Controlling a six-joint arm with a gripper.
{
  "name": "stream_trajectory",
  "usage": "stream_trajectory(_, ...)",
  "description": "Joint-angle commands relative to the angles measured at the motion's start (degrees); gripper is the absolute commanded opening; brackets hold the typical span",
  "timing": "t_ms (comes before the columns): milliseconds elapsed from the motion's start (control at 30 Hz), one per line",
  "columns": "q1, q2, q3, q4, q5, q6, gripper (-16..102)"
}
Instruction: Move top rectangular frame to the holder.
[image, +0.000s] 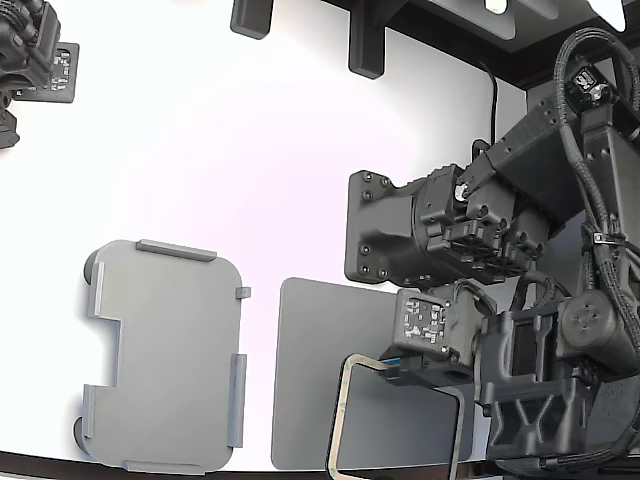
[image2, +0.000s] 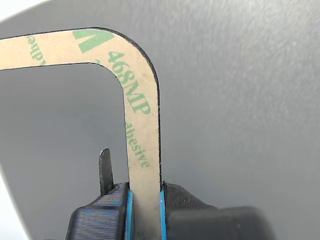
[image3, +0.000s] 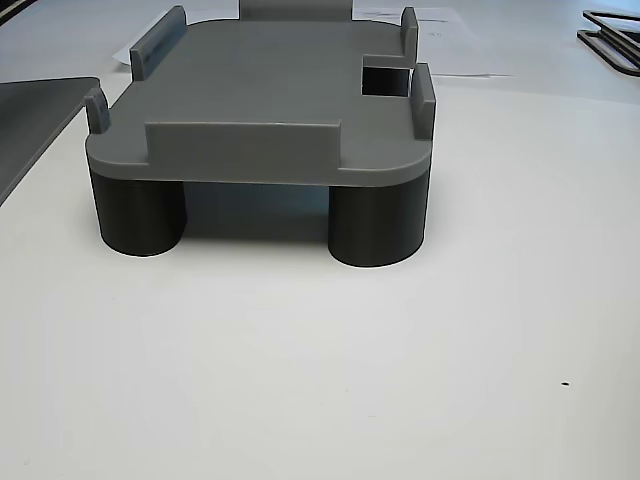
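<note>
The tan rectangular frame with green print is gripped on one long side, near a rounded corner. My gripper is shut on it, its blue-edged pads pressing the strip from both sides. The frame hangs over the dark grey mat, at the bottom right of the exterior view; I cannot tell whether it touches the mat. The light grey holder with raised edge tabs and a side notch stands apart at the exterior view's left. In the other view it sits empty on dark round legs.
The mat fills the background of the wrist view, and its edge shows in the other view. A second arm is at the exterior view's top left. Black brackets stand at the back. Thin black frames lie far right.
</note>
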Motion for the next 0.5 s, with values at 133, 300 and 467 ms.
stream_trajectory(133,-8.79,0.18,-8.35,2.99,5.01,8.17,-10)
stream_trajectory(300,-16.44,-4.75,-10.46,0.09,10.37,14.15,-10)
stream_trajectory(467,-23.12,-14.41,-16.52,1.85,15.21,23.47,-11)
